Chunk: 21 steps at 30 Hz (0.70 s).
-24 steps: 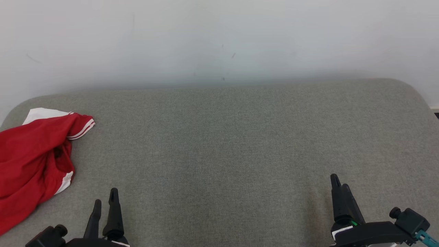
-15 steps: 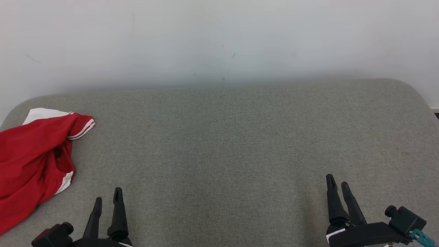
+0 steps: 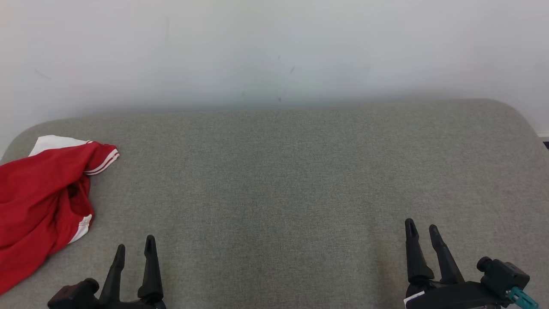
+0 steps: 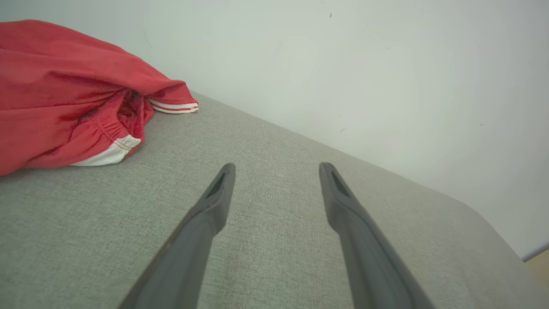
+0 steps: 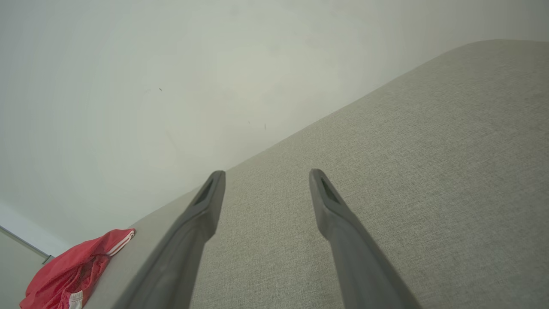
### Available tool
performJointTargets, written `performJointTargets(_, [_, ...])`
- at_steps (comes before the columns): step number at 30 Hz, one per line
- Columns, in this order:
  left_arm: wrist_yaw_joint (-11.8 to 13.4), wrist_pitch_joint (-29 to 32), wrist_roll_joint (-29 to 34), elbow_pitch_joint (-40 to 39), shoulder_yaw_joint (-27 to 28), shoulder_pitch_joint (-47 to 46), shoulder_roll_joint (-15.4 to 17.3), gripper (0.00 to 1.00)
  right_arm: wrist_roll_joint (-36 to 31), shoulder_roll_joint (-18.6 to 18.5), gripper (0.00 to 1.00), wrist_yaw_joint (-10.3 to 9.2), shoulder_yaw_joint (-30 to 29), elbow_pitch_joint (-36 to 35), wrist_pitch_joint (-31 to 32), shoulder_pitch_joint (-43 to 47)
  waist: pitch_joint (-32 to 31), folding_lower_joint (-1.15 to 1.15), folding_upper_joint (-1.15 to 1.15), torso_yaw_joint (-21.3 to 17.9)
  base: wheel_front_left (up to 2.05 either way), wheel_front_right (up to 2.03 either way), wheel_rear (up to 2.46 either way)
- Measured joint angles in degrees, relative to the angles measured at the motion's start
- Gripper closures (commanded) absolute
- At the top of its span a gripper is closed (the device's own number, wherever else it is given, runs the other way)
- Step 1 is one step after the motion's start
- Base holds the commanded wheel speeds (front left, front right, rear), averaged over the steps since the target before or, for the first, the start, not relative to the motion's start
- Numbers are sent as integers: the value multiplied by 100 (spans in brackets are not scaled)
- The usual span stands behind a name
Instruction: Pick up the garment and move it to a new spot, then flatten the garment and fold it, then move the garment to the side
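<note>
Step 1, pickup not begun. Red garment [image 3: 38, 193] (shorts?) bunched far L. L gripper [image 3: 135, 243], R gripper [image 3: 421, 225] spread, empty. Next: L reaches garment.

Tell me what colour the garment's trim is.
White with thin red stripes, on a red garment; the left wrist view shows it best.

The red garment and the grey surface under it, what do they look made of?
The red garment looks like thin, soft, matte fabric: it crumples into loose folds. The grey surface seems to be padded upholstery in coarse woven cloth: visible weave, rounded corners.
</note>
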Motion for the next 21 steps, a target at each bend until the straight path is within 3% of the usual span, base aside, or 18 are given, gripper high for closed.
performJointTargets(21, [-52,-300,1126,-12,67,104,19,0,-1224,-1,0,0,4,-57,-293,60,12,0,0,-19,0,0,0])
